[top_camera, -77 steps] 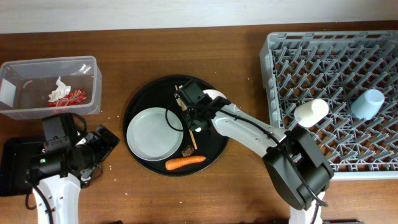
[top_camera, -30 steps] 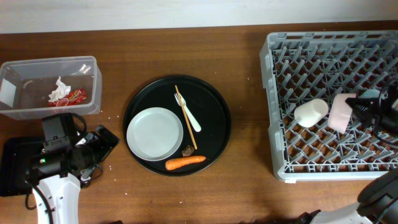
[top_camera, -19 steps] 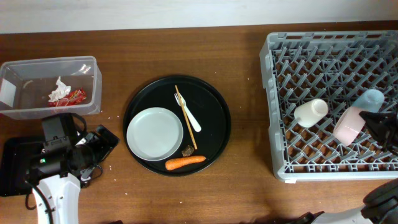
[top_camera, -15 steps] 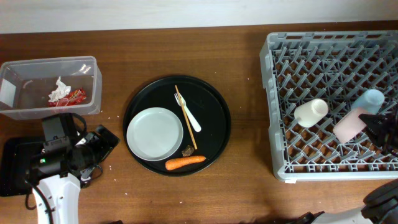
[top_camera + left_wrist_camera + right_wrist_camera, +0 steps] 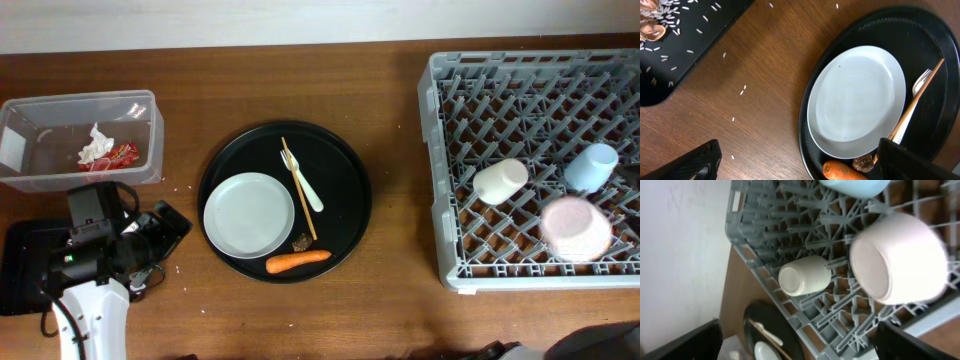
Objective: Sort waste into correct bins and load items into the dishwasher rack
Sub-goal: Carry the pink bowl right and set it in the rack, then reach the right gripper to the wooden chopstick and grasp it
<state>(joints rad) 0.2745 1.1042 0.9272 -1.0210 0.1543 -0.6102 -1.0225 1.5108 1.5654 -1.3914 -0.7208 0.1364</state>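
In the grey dishwasher rack (image 5: 530, 90) the white bowl (image 5: 575, 228) lies bottom up beside the small white cup (image 5: 500, 181) and the light-blue cup (image 5: 592, 166). My right gripper (image 5: 797, 330) hangs open above the rack's corner, clear of the bowl (image 5: 897, 257); it is out of the overhead view. The round tray holds the white plate (image 5: 248, 215), chopsticks (image 5: 299, 200), carrot (image 5: 298, 261) and a brown scrap (image 5: 301, 241). My left gripper (image 5: 165, 225) stands open and empty over the table, left of the plate (image 5: 855, 100). Tissue (image 5: 96, 145) and red wrapper (image 5: 122, 152) lie in the clear tub (image 5: 150, 105).
The shallow black tray (image 5: 685, 40) with rice grains and scraps sits at the left under my left arm. A white fork (image 5: 308, 190) lies by the chopsticks on the round black tray (image 5: 345, 190). Loose rice grains (image 5: 742, 90) dot the wood.
The right gripper opened and let go of the bowl, which settled bottom up in the rack. The right arm drew back out of the overhead view. The left arm stayed still.
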